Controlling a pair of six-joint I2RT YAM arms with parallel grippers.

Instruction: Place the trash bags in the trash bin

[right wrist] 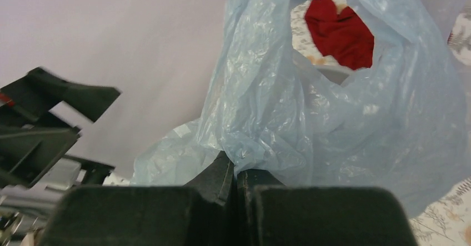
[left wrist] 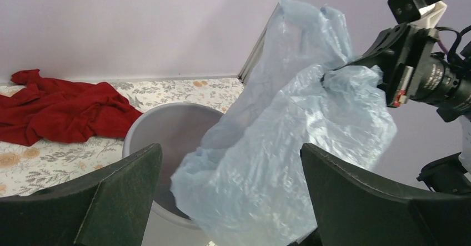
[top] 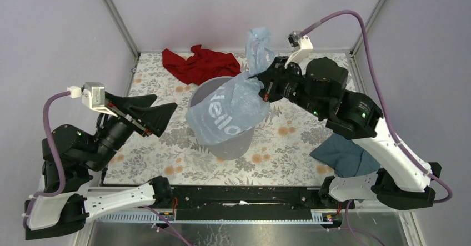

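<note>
The trash bag (top: 230, 110), pale blue translucent film with white lettering, hangs over the grey trash bin (top: 236, 143) at the table's middle. It hangs in the air, with its top raised above the bin. My right gripper (top: 261, 79) is shut on the bag's upper part, high above the bin's right rim; in the right wrist view the bag (right wrist: 333, 107) bunches at the closed fingertips (right wrist: 236, 171). My left gripper (top: 161, 115) is open and empty, left of the bin. In the left wrist view the bag (left wrist: 289, 146) and the bin (left wrist: 172, 129) lie between its fingers.
A red cloth (top: 200, 63) lies at the back of the flowered table (top: 283, 146), behind the bin. A dark teal cloth (top: 347, 154) lies at the right, partly under the right arm. Metal frame posts stand at the back corners.
</note>
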